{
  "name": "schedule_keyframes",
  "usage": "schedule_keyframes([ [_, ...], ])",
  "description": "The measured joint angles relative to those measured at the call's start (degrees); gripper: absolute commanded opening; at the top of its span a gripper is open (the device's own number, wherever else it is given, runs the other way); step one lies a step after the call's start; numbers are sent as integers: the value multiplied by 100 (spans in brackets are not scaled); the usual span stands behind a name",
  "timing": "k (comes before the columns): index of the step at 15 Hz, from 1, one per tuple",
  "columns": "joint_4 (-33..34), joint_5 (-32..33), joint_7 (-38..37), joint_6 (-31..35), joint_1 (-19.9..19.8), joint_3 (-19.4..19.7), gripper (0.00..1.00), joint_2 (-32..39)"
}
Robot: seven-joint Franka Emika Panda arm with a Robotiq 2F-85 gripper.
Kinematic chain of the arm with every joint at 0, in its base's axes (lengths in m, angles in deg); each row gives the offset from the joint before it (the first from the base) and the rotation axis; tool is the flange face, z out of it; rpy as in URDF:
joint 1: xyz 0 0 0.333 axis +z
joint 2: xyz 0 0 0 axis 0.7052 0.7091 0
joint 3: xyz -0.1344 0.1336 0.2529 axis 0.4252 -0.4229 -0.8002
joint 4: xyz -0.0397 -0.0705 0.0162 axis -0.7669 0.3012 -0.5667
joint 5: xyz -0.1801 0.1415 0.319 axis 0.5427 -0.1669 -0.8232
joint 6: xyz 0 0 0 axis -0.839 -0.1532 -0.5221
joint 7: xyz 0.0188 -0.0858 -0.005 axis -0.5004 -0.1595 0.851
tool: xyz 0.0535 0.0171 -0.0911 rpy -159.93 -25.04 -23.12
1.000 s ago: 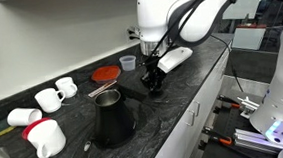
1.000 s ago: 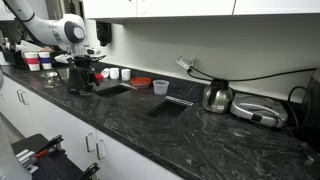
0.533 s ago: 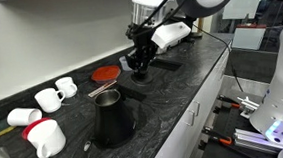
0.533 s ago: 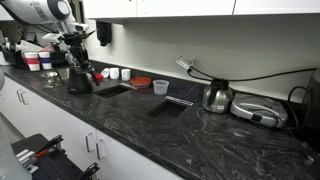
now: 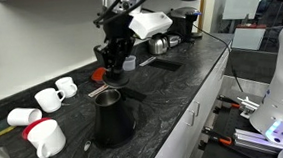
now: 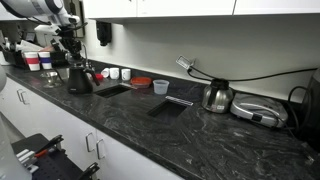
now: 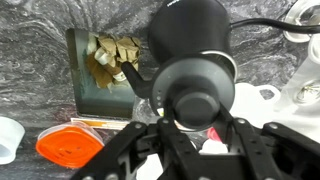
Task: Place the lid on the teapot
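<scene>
The teapot (image 5: 111, 116) is a tall matte-black cone with a silvery rim, standing near the counter's front; it also shows in an exterior view (image 6: 79, 78) and in the wrist view (image 7: 190, 35). My gripper (image 5: 111, 65) hangs in the air above and a little behind the teapot's open top. It is shut on the lid (image 7: 197, 92), a small round black lid with a knob, which fills the middle of the wrist view between the fingers (image 7: 228, 112). The lid sits just in front of the teapot body in that view.
A flat red disc (image 7: 68, 148) lies by the backsplash. White mugs (image 5: 49, 97) stand and lie to the side of the teapot, one large one (image 5: 45, 138) tipped over. A dark opening in the counter with tan pieces (image 7: 105, 65) inside, a small cup (image 6: 160, 87) and a steel kettle (image 6: 217, 96) are further along.
My gripper has risen and swung from the counter area near the red disc toward the teapot, carrying the lid. It now hangs above the teapot.
</scene>
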Motion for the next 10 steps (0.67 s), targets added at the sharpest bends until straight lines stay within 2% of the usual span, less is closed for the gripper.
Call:
schedule_keyframes([
  [5,402,0,501,141,231,-13,17,549],
  [10,616,65,808,183,287,81,17,1074],
])
